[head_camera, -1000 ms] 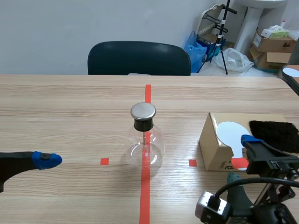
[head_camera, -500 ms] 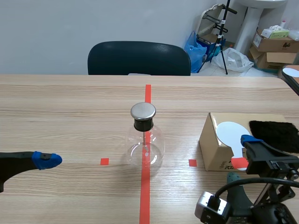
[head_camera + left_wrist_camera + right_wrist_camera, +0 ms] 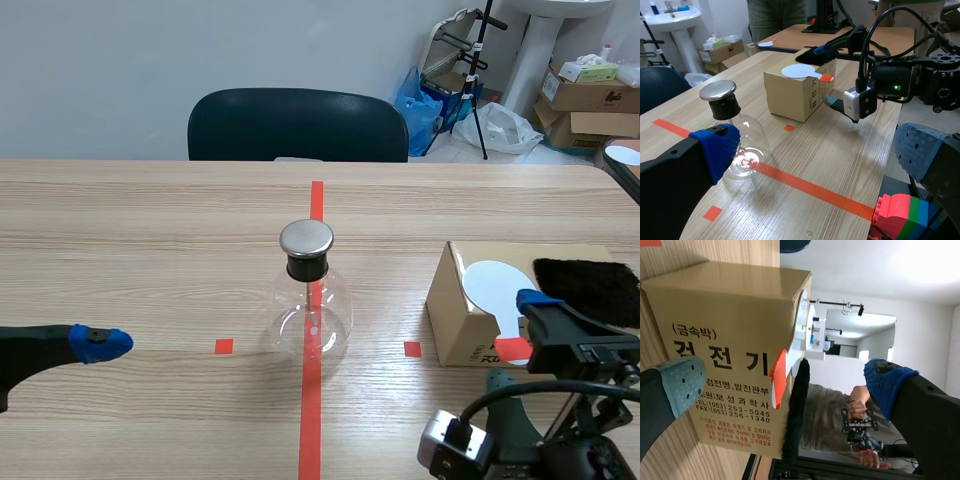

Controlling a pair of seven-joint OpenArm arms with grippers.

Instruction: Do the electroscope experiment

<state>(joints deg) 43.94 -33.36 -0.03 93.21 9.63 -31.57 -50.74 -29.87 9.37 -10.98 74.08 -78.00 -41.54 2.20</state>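
Note:
The electroscope, a clear glass flask (image 3: 311, 312) with a round metal cap (image 3: 306, 238), stands on the red centre line. To its right a cardboard box (image 3: 462, 322) carries a white disc paddle (image 3: 493, 285) with an orange handle (image 3: 513, 349) and a black fur cloth (image 3: 590, 287). My right gripper (image 3: 520, 345) is open at the box's near side; in its wrist view the orange handle (image 3: 778, 377) lies between the fingers (image 3: 682, 382), untouched. My left gripper (image 3: 97, 343) hovers open well left of the flask (image 3: 742, 147), its fingers (image 3: 715, 149) holding nothing.
A dark chair (image 3: 298, 125) stands behind the table's far edge. Boxes and bags (image 3: 585, 95) sit on the floor at the back right. In the left wrist view a stack of coloured toy bricks (image 3: 900, 215) sits at the table's edge near my left gripper.

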